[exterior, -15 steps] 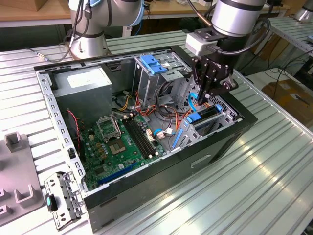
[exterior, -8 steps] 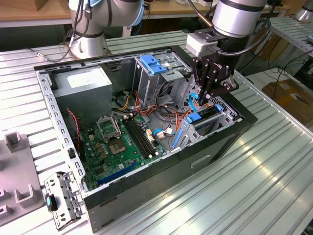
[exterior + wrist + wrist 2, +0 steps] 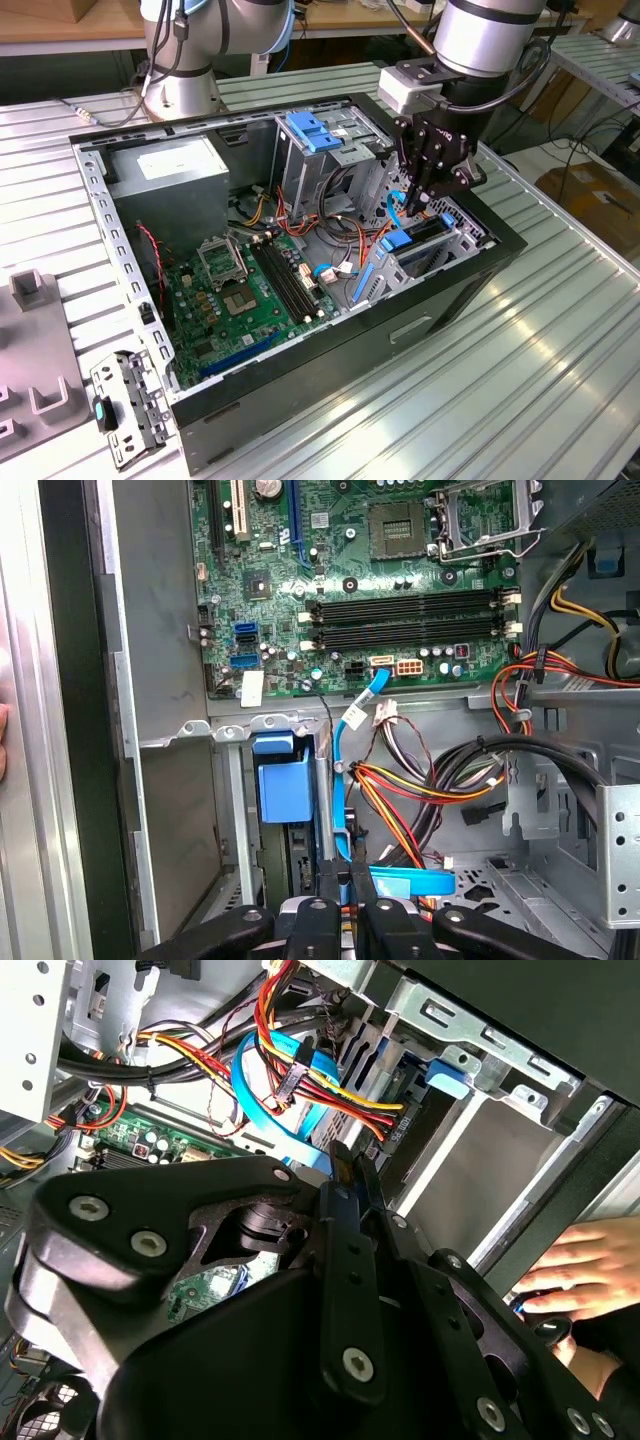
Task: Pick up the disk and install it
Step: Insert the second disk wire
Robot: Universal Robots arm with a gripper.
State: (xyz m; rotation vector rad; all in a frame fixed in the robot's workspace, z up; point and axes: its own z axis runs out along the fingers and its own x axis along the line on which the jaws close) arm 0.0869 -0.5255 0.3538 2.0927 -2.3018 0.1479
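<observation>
The disk stands on edge in the metal bay at the case's corner on the exterior view's right. Only its blue plastic rail end and a dark edge show. My gripper hangs just above that bay, inside the open computer case. In both wrist views its black fingers are pressed together, with a blue flat cable running right at the tips. I cannot tell whether the cable is pinched. The fingertips sit beside the bundle of red, yellow and orange wires.
A green motherboard covers the case floor, and a grey power-supply box sits at the far corner. A metal drive cage with a blue latch stands behind my gripper. A person's hand is beyond the case's outer wall. A second arm's base stands behind.
</observation>
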